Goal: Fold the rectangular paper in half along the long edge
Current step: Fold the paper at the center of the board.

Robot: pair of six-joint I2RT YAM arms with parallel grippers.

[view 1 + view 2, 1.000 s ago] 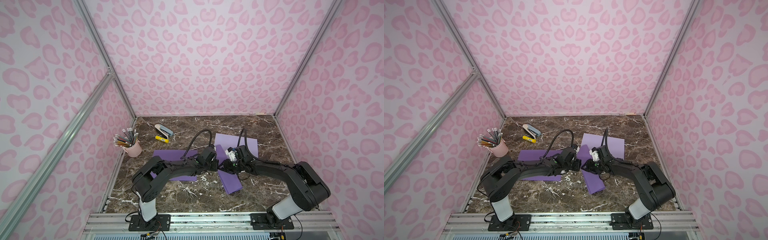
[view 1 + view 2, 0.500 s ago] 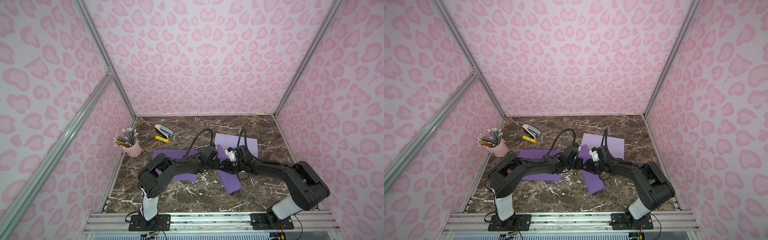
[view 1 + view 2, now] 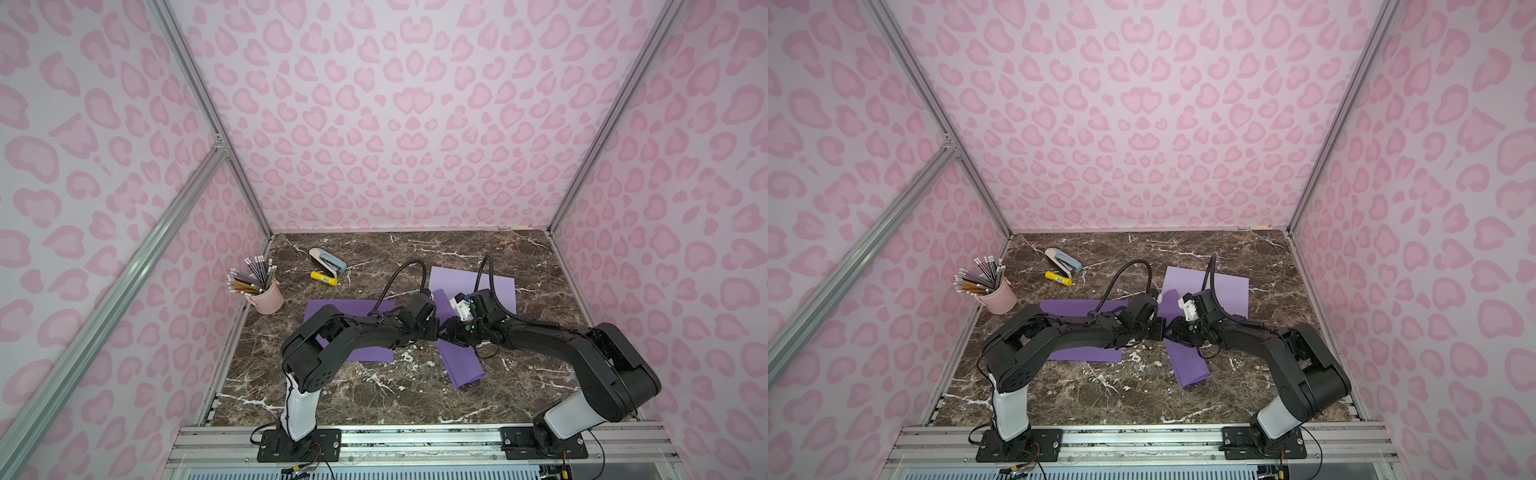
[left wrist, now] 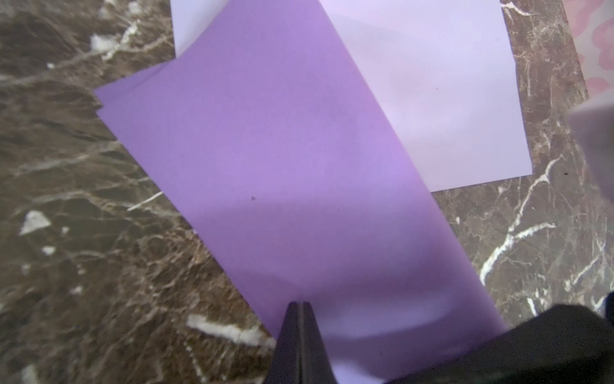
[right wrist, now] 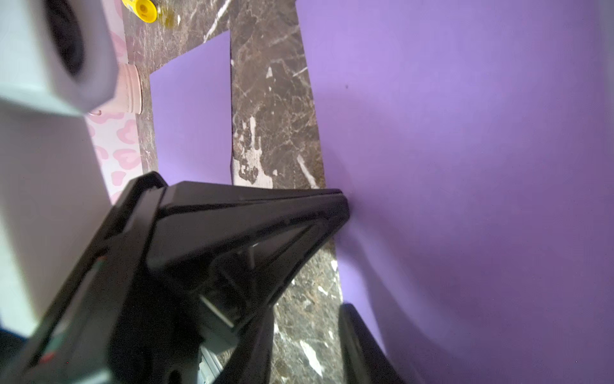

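The dark marble worktop (image 3: 374, 395) carries three sheets. Two black arms lie low across its middle, so in both top views a good part of each sheet is covered. The pale lilac sheet (image 3: 496, 286) lies flat towards the back on the right, and its near edge goes under the right arm. The dark purple sheet (image 3: 374, 353) lies flat on the left. The left arm crosses it, so only its far strip and its near edge show.

The folded paper (image 3: 463, 363) lies in the middle as a long narrow strip, slanted. Its far end rests on the pale lilac sheet and its near end lies on the bare marble. The part between is hidden under the two wrists. In the left wrist view its two layers do not match exactly at the far corner.

The left pincer (image 4: 300, 307) is fully closed, its fingers pressed together with no gap. Its tip touches the long edge of the folded paper. The right pincer (image 3: 449, 333) faces it from the other side, over the same strip. Both its fingers show in the right wrist view, cut by the frame. It is part open, but I cannot tell whether it holds the paper.

A pink cup (image 3: 268, 297) of pencils stands by the left wall. Behind it lie a stapler (image 3: 328, 262) and a yellow tube (image 3: 324, 278), whose label is too small to read.
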